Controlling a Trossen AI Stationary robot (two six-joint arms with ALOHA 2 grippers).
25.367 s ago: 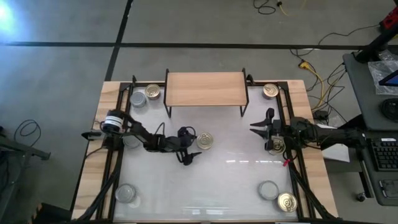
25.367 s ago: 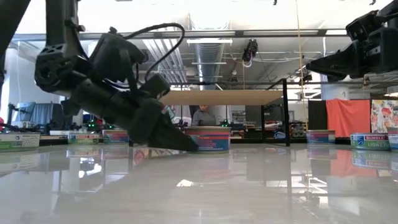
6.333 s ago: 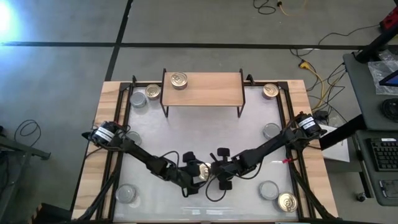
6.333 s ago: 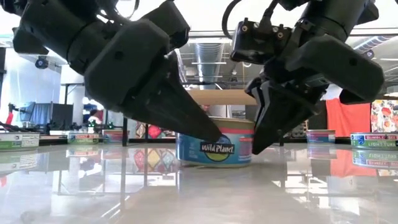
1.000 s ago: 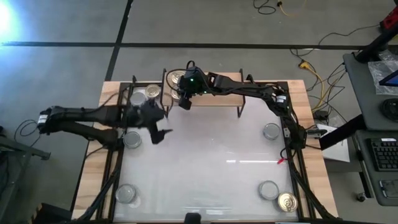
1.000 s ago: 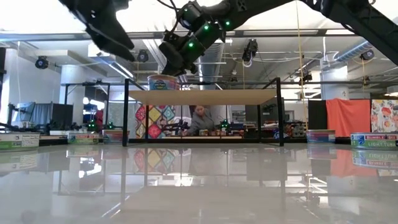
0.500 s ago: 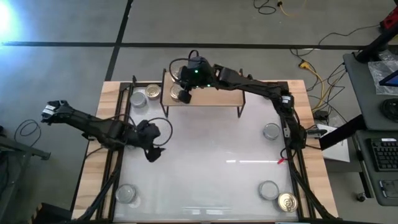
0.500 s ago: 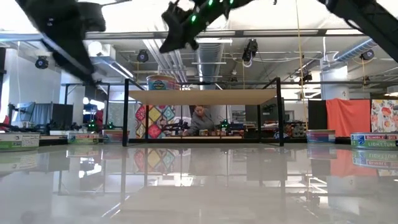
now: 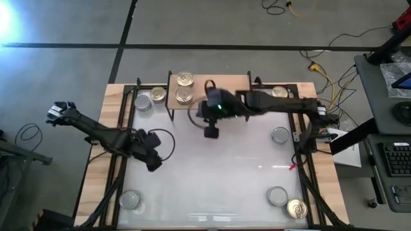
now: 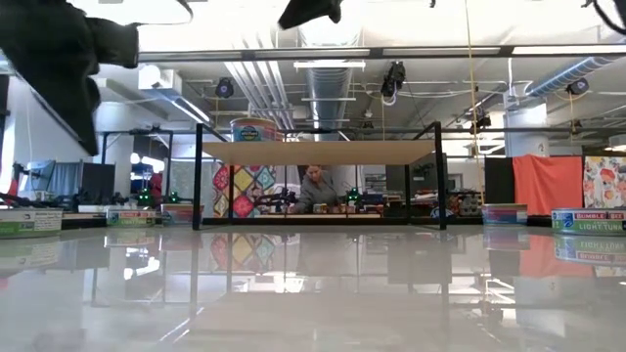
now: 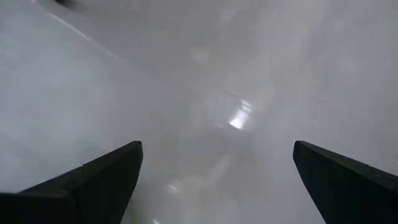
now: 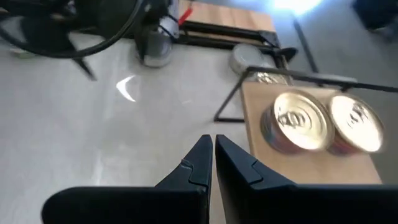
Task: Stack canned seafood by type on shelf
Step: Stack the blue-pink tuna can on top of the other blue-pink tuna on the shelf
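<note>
The white surface [image 9: 218, 186] fills the middle of the high view, and its wide central stretch lies bare between the tins ringing its edges. The shelf [image 9: 225, 86] stands at the upper centre, its right two-thirds of board bare. Two gold-lidded tins [image 9: 184, 87] sit one behind the other on its left end, close to the board's left edge. The left hand [image 9: 153, 163] hangs over the surface's left-centre, fingers spread wide and holding nothing. The right hand [image 9: 211, 131] hovers just below the shelf's front edge, fingers pressed together and holding nothing. Off the shelf, three gold-lidded tins show: one upper left [image 9: 158, 95], one upper right [image 9: 279, 93], and one lower right [image 9: 297, 208]. Four silver-lidded tins show: upper left [image 9: 142, 101], lower left [image 9: 130, 199], right edge [image 9: 280, 135], lower right [image 9: 277, 196].
</note>
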